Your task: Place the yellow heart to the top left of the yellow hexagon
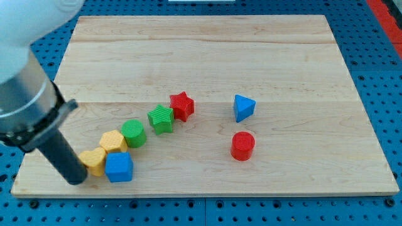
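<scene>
The yellow heart (94, 161) lies near the board's bottom left, touching the blue cube (119, 167) on its right. The yellow hexagon (114, 141) sits just up and right of the heart, touching it. My tip (76, 180) rests on the board at the heart's lower left, right against it. The dark rod rises from there toward the view's upper left.
A green cylinder (133, 133), a green block (161, 119) and a red star (181, 105) run in a diagonal line up and right from the hexagon. A blue triangle (243, 107) and a red cylinder (242, 145) stand at the right. The board's bottom edge (201, 193) is close to my tip.
</scene>
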Controlling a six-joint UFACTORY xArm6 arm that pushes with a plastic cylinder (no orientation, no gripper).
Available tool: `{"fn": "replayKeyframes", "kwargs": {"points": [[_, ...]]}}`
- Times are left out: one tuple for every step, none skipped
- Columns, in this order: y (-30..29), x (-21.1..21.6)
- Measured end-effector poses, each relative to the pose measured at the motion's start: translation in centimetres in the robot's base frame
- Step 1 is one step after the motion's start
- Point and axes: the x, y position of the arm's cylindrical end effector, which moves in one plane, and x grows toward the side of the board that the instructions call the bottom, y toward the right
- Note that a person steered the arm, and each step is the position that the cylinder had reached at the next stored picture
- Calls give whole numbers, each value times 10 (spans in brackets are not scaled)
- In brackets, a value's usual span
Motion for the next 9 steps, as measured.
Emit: {"fn": "replayKeyframes", "kwargs": {"points": [[35,10],[71,12],[102,12],[118,12],[111,22],[45,-1],[-34,-29],[-80,-39],[-79,-39]]}}
